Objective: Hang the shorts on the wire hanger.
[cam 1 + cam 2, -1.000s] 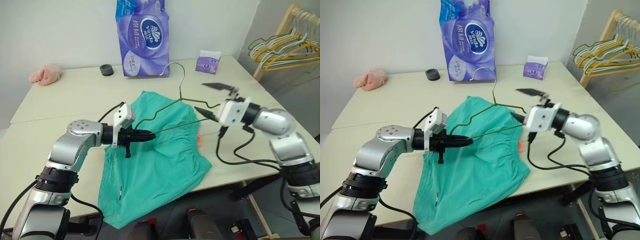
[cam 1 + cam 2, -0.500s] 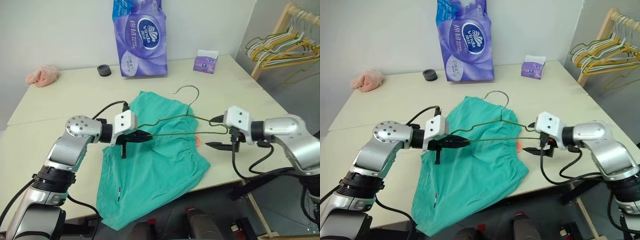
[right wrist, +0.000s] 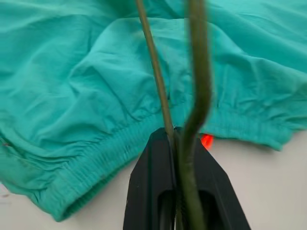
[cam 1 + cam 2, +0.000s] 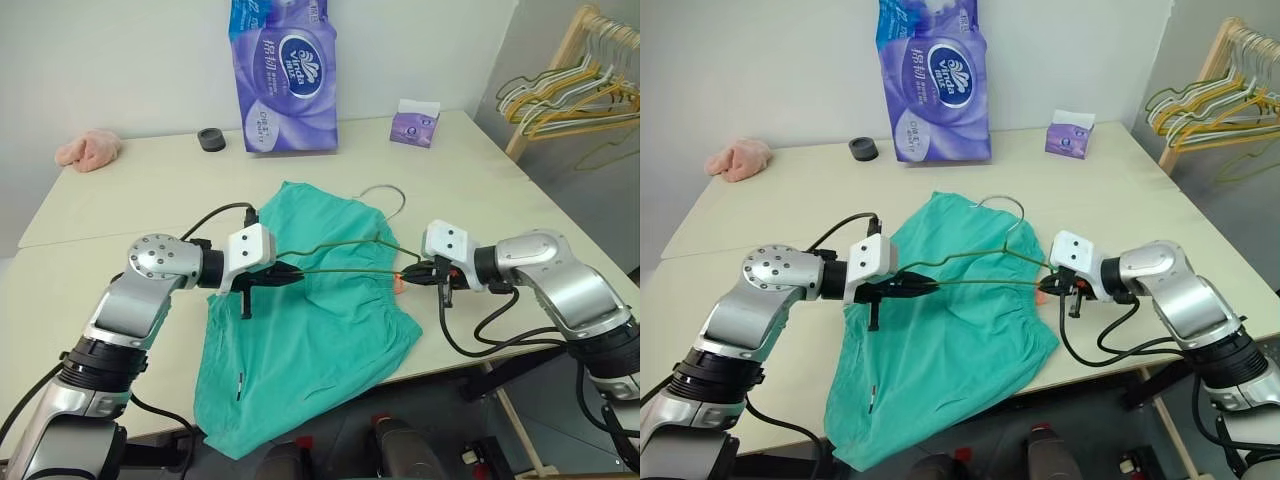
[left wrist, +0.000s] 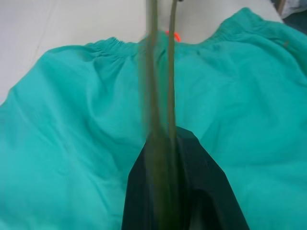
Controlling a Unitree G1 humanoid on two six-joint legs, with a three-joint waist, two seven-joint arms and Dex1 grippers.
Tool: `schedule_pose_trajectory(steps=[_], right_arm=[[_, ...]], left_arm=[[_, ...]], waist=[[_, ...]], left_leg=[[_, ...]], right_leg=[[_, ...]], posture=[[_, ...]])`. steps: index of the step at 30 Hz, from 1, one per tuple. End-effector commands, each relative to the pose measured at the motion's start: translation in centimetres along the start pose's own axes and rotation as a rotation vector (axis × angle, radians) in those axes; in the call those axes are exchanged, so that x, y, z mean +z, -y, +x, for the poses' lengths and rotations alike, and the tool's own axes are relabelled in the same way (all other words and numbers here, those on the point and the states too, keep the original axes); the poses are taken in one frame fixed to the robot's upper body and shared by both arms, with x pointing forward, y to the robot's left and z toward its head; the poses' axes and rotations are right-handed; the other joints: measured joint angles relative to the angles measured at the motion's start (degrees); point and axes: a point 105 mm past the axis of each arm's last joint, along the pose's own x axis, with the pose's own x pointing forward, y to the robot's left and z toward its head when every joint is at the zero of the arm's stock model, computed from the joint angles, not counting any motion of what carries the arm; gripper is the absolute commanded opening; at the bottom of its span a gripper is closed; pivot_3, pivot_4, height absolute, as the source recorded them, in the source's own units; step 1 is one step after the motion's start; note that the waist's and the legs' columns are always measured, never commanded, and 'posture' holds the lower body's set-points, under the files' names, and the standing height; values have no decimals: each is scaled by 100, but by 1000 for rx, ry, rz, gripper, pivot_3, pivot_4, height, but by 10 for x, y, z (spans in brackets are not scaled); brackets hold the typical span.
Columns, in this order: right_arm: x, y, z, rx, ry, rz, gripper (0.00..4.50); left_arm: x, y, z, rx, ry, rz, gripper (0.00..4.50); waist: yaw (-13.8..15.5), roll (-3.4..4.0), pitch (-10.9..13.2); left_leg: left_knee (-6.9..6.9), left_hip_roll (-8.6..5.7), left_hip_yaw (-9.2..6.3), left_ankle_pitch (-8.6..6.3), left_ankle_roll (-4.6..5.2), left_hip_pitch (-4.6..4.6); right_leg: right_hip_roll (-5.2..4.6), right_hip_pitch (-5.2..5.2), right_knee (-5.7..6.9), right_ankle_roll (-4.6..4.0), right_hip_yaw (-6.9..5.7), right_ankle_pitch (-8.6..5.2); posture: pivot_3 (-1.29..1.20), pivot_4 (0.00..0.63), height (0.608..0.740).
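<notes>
Hanger pinched at both ends, held level over the shorts.

My left gripper [image 4: 287,275] is clamped on one corner of the hanger [image 4: 345,250] and my right gripper [image 4: 418,275] is now clamped on the other, so its long bottom wire runs side to side between my hands, just above the shorts [image 4: 310,330]. Its hook [image 4: 385,195] points away from me toward the far side of the table [image 4: 130,200]. The shorts lie flat near the table's front edge, waistband toward my right hand, legs trailing over the edge on my left; the orange tag [image 4: 399,281] sits just beside my right fingertips. A second ago my right jaws stood wide apart, higher up, and the hook pointed up and away; since then the right hand has dropped and closed on the wire.
</notes>
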Motion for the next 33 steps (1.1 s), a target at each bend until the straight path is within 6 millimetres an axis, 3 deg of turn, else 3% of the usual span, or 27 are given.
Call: schedule_pose_trajectory(steps=[1,2,6,11,18,26,33], right_arm=[[12,5,-8,-38,42,-1,4],[13,5,-9,-37,47,3,4],[12,4,-11,-43,48,22,0],[5,-1,-16,-48,43,73,0],[-18,-7,-42,-115,15,205,0],[-76,-29,-84,-257,-78,514,0],[-104,-55,-81,-284,-139,694,0]], left_arm=[[11,3,2,-23,42,9,0],[10,3,2,-28,46,-25,0],[7,-5,3,7,46,-60,1037],[6,-44,-1,250,154,-127,2557],[0,-68,-30,391,226,-238,2557],[-27,-15,-19,148,101,-234,2557],[-27,-6,-7,72,91,-244,2557]], waist=[[-1,0,0],[-1,0,0],[-4,0,0],[21,-2,1],[0,-2,1],[-4,-1,1],[-11,-4,4]], left_leg=[[0,0,-1,0,0,0],[0,0,-1,0,0,0],[0,0,-2,0,0,-1],[5,-3,-3,0,0,-2],[2,-2,-13,-1,-2,-12],[1,-2,-9,-2,-5,-11],[2,-2,-5,-2,-4,-10]], right_leg=[[0,0,0,0,-1,0],[0,0,0,0,0,0],[0,0,0,0,-2,0],[-4,1,1,0,-3,1],[-4,-8,1,1,-9,1],[-6,-6,0,0,-5,0],[-2,0,-5,27,-4,-16]], posture=[[-189,106,740],[-192,107,740],[-196,107,740],[-206,107,740],[-218,106,740],[-245,113,740],[-273,117,740]])
